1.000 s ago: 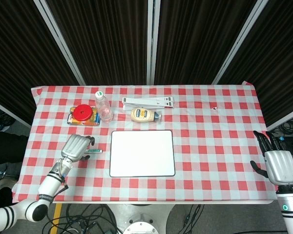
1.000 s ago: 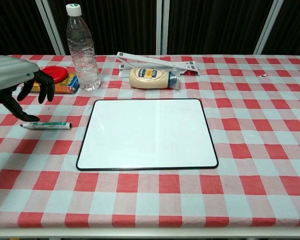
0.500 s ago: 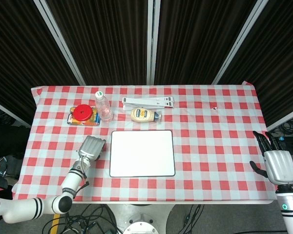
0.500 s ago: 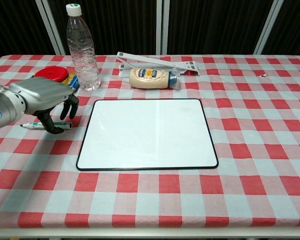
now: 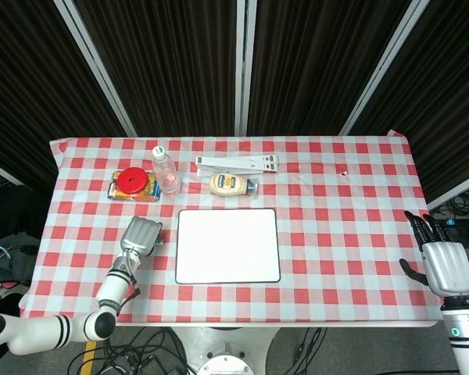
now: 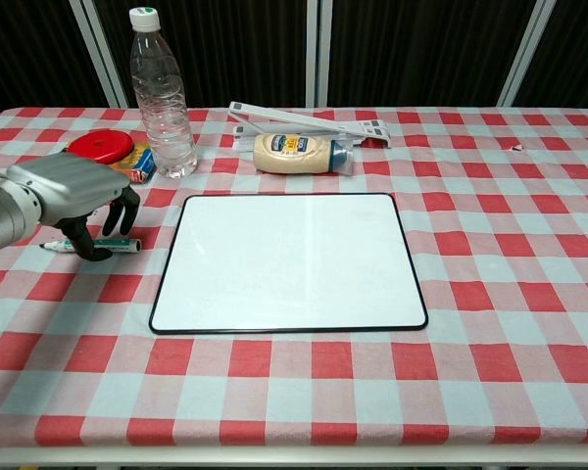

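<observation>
The left robot hand point(image 6: 73, 196) hovers over a green-labelled marker point(image 6: 90, 246) that lies flat on the checked worktop point(image 6: 490, 255). Its dark fingers point(image 6: 98, 225) curl down around the middle of the pen, and the tips look to be at or touching the barrel, but the chest view does not show clearly whether the pen is pinched or only touched, so I cannot tell if the grip has closed. In the head view the same robot hand point(image 5: 141, 234) covers the marker almost wholly.

The marker sits just beside the whiteboard point(image 6: 288, 259), at its 9 o'clock side, apart from the black frame. The whiteboard lies flat near the middle of the worktop.

At 12 o'clock from the left robot hand stands an upright water bottle point(image 6: 163, 98) with a green cap. Just at the bottle's 9 o'clock lies a red round lid point(image 6: 101, 145) on top of an orange packet point(image 6: 135, 166). At 12 o'clock from the whiteboard a mayonnaise bottle point(image 6: 299, 154) lies on its side, and behind it a white folding stand point(image 6: 309, 121) lies flat.

The right robot hand point(image 5: 444, 266) shows only in the head view, at the worktop's 4 o'clock edge, well apart from everything. Its fingers are spread and it holds nothing.
</observation>
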